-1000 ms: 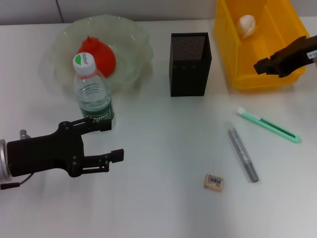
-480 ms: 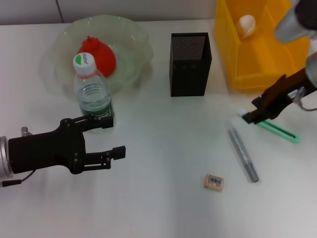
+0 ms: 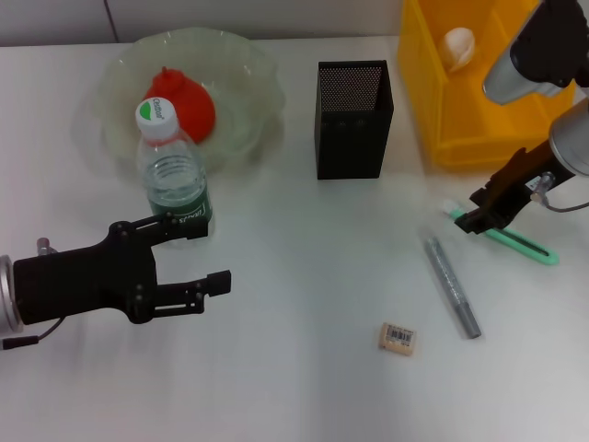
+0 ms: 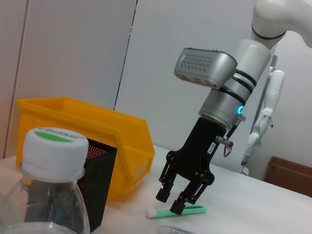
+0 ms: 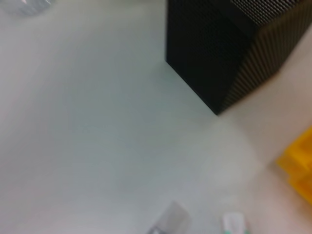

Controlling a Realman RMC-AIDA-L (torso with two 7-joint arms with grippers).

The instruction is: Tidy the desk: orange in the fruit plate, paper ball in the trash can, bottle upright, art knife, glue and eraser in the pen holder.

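Since a second ago the right gripper (image 3: 467,214) has swung from over the trash can (image 3: 431,101) down to the desk (image 3: 304,304); over the last half second it has barely shifted. Its fingers (image 4: 163,194) are parted and hang above the white-tipped end of the art knife (image 3: 525,242), one to each side of it, holding nothing. The art knife, a slim green tool, lies flat on the desk just in front of the trash can. Beside it, nearer the robot, lies the glue (image 3: 452,286), a grey stick, also flat. The eraser (image 3: 398,338) lies closer still to the robot, apart from both.

Left gripper (image 3: 202,258): fingers wide open and empty, hovering low at the near left of the desk, in the same place as before. Its upper finger sits just in front of the base of the bottle (image 3: 171,166), which stands upright with its cap on top.

Behind the bottle the fruit plate (image 3: 248,64) holds the orange (image 3: 189,106). The pen holder (image 3: 353,118) stands upright between the fruit plate and the trash can, its inside dark from above. The paper ball (image 3: 458,47) lies inside the trash can near its left wall. In the right wrist view the pen holder (image 5: 224,53) fills the upper part of the picture, with a corner of the trash can (image 5: 298,168) at the edge.
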